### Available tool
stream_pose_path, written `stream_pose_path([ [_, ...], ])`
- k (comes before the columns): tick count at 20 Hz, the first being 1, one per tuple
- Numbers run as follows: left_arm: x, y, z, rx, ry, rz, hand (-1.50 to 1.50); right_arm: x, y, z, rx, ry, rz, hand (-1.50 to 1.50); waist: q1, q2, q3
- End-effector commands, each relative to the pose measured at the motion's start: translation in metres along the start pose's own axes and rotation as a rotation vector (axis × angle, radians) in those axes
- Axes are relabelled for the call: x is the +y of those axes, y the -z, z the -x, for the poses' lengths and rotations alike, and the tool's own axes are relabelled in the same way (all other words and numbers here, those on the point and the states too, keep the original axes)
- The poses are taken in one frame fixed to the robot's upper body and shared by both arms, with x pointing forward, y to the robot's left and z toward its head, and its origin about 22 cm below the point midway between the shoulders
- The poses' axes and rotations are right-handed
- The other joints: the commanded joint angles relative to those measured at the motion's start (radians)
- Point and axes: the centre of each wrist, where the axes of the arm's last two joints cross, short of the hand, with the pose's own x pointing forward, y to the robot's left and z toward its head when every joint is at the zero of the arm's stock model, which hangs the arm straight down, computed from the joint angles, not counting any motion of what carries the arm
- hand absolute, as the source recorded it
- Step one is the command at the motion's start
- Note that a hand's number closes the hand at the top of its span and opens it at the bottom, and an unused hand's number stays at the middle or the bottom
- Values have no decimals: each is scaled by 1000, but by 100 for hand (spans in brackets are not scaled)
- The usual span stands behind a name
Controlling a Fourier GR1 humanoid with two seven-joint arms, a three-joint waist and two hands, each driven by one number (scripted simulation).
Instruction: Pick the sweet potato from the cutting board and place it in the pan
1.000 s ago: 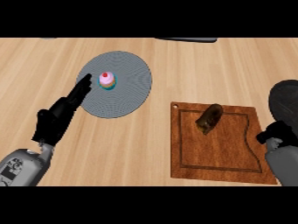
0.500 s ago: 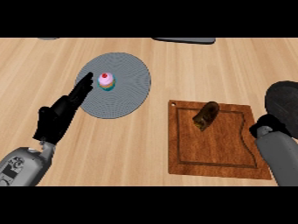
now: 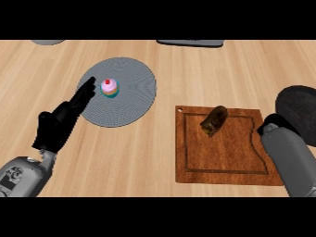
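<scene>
Since the earlier frames the right forearm (image 3: 293, 162) has pushed further in over the board's right edge, and the right hand, which showed a second ago beside the board, is now hidden behind the forearm's end; whether its fingers are apart or together cannot be told. The left hand (image 3: 63, 121) has stayed where it was, left of the board, fingers straight and together, tips lying over the plate's left part.

The sweet potato (image 3: 214, 121) lies on the board (image 3: 218, 159), in its upper middle part, tilted, nothing touching it. The pan (image 3: 309, 115), dark and round, sits just right of the board with nothing seen in it; the forearm covers part of its lower left edge. The grey plate (image 3: 129, 99), up and left of the board and apart from it, holds a small pink cupcake (image 3: 109, 87) left of its middle.

Far above the board, at the counter's back edge, a dark flat thing (image 3: 190, 42) and a grey thing (image 3: 48, 41) are cut off.
</scene>
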Motion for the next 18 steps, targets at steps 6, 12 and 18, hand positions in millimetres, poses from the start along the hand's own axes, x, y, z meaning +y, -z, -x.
stream_pose_path([
  [6,5,-9,9,23,-2,-17,0,15,-24,-38,205,-135,-40,-150,-7,18,40],
  [12,4,-10,17,23,-29,-30,0,32,-51,-58,161,-184,-94,150,-19,21,43],
  [18,10,-9,16,30,2,-54,0,42,-54,-62,172,-210,-140,150,-37,18,45],
])
